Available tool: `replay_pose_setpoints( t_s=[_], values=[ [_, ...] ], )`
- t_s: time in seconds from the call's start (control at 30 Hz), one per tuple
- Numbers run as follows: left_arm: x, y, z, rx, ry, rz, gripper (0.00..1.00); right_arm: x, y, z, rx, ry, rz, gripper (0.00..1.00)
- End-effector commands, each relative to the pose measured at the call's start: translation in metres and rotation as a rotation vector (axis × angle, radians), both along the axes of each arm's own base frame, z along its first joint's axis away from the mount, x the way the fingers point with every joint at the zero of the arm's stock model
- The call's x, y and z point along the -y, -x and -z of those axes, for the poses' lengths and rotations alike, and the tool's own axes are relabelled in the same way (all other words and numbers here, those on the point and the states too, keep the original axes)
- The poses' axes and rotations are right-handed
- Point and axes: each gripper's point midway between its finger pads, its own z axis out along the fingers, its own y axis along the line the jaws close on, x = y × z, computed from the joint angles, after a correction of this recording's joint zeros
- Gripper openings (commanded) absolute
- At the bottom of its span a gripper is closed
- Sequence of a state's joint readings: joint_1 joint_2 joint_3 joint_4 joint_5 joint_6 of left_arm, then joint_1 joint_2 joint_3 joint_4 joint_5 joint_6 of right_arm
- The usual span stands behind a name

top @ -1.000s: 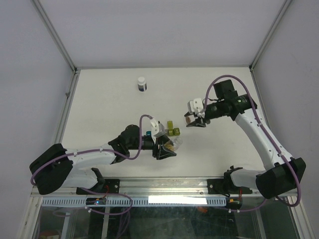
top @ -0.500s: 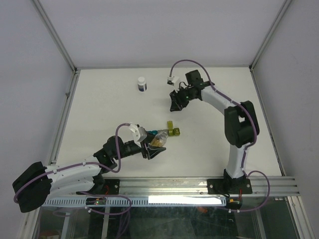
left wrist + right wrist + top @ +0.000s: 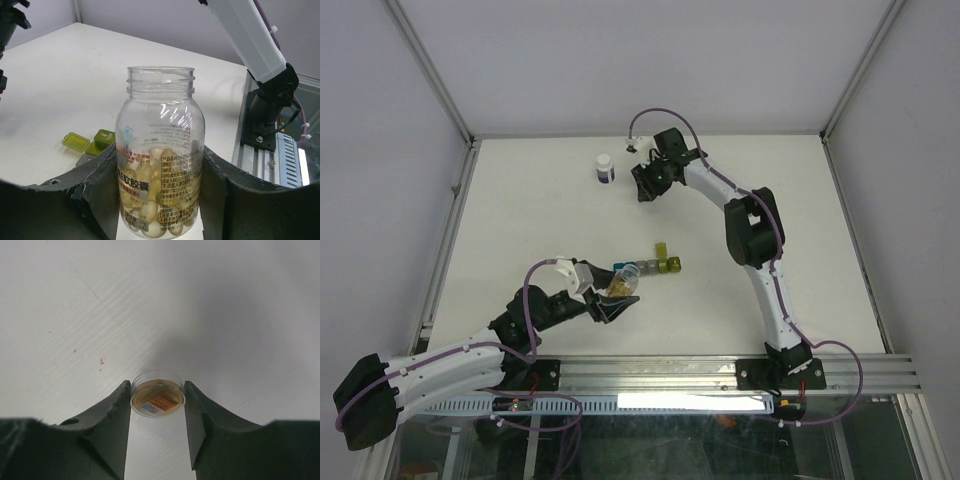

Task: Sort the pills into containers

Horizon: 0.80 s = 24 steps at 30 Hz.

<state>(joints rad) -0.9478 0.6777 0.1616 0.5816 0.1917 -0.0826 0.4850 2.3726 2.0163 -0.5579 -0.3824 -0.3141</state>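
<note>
My left gripper is shut on an uncapped clear bottle that stands upright between its fingers. Pale yellow pills fill the bottle's lower half. The containers, a strip of small coloured cubes, lie just right of the bottle; their green end shows with one lid open. Far back on the table, my right gripper is opening around a small round clear lid with an orange label inside, right at the white table surface.
A white-capped dark bottle stands at the back, just left of the right gripper. The right arm's white link and its base mount rise to the right of the held bottle. Metal frame rails border the table.
The right arm swung from right of centre to the far back beside the white-capped bottle. The left gripper drew back toward the near left with the bottle.
</note>
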Motion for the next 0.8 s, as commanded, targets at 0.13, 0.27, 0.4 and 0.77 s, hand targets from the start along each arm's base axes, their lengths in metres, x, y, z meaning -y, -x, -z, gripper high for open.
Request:
replay_pose_setpoints(
  t_s=[0.13, 0.27, 0.4, 0.77],
  values=[
    [0.001, -0.004, -0.009, 0.020, 0.008, -0.011, 0.00, -0.005, -0.026, -0.022, 0.053, -0.016, 0.065, 0.61],
    [0.007, 0.000, -0.010, 0.019, -0.003, 0.026, 0.00, -0.002, -0.020, -0.054, 0.058, -0.076, 0.051, 0.82],
    [0.013, 0.002, -0.013, 0.028, -0.008, 0.059, 0.00, 0.014, 0.000, -0.106, 0.084, -0.174, 0.019, 0.86],
    [0.022, 0.003, -0.032, 0.102, 0.033, 0.100, 0.00, 0.060, 0.148, -0.203, 0.193, -0.387, -0.215, 0.87]
  ],
)
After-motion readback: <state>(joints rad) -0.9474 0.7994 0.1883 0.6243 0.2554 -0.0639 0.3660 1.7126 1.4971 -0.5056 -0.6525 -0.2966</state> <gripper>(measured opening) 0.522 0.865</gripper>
